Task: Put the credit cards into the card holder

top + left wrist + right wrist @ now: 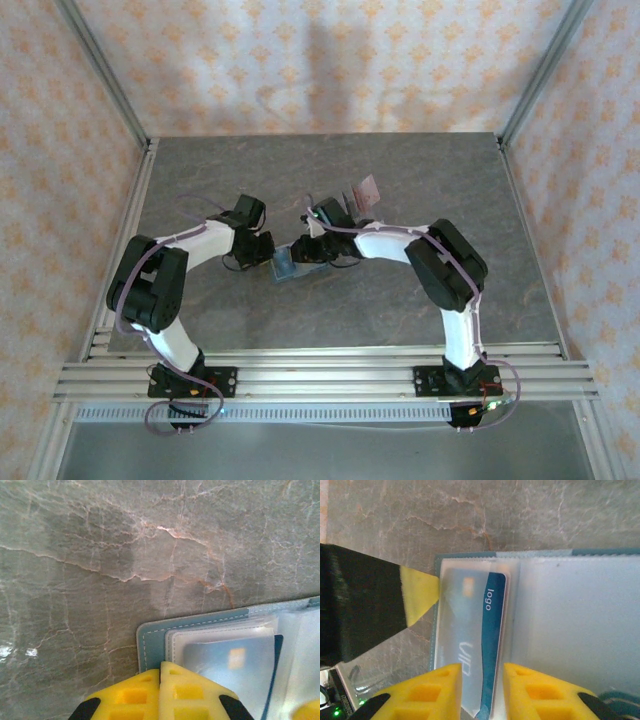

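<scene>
The card holder (284, 268) lies open at the table's centre, teal cover (150, 640) down and clear sleeves up. A blue credit card (492, 630) printed "logo" sits partly inside the left sleeve (225, 672). My right gripper (482, 672) is open, its yellow fingers standing either side of the card's near end, apart from it. My left gripper (161, 666) is shut with nothing between its fingers, and its tips rest on the holder's outer edge (436, 630). A pale pink credit card (370, 187) and a darker red one (347, 199) stand behind the right arm.
The two standing cards sit in a small clear rack (355, 207) just behind the right wrist. Both arms meet over the holder (300, 255). Grey marble table (200, 180) is bounded by metal rails and patterned walls.
</scene>
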`<state>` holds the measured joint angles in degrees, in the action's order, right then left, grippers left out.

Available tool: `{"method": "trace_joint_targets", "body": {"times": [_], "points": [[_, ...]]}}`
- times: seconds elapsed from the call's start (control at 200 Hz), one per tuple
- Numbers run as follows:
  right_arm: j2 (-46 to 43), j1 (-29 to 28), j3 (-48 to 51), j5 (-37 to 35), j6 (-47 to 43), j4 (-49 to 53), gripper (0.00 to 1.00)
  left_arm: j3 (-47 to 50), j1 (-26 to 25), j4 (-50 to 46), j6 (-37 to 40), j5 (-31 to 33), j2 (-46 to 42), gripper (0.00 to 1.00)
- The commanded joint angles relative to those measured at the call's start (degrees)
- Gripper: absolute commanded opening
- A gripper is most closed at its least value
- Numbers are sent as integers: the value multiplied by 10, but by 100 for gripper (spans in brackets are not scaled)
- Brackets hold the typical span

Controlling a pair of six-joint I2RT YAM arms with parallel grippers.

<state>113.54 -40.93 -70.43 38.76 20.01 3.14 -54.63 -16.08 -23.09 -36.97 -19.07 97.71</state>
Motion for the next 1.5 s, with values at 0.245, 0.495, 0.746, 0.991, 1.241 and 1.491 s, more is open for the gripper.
{"method": "trace_joint_targets", "body": {"times": [0.245,0.495,0.746,0.991,1.241,1.491], "points": [[-23,25,-76,-70,-89,134,29,11,5,18,16,-2,11,0],[12,24,-117,-91,-119,172,28,14,5,20,17,-3,12,0],[42,7,-135,-119,-141,193,23,13,5,20,16,-4,11,0],[58,-6,-133,-175,-158,202,24,12,5,20,16,-5,10,0],[37,-18,-99,-228,-160,177,25,11,5,20,16,-5,12,0],[19,-18,-109,-242,-166,177,26,11,5,20,16,-6,12,0]]}}
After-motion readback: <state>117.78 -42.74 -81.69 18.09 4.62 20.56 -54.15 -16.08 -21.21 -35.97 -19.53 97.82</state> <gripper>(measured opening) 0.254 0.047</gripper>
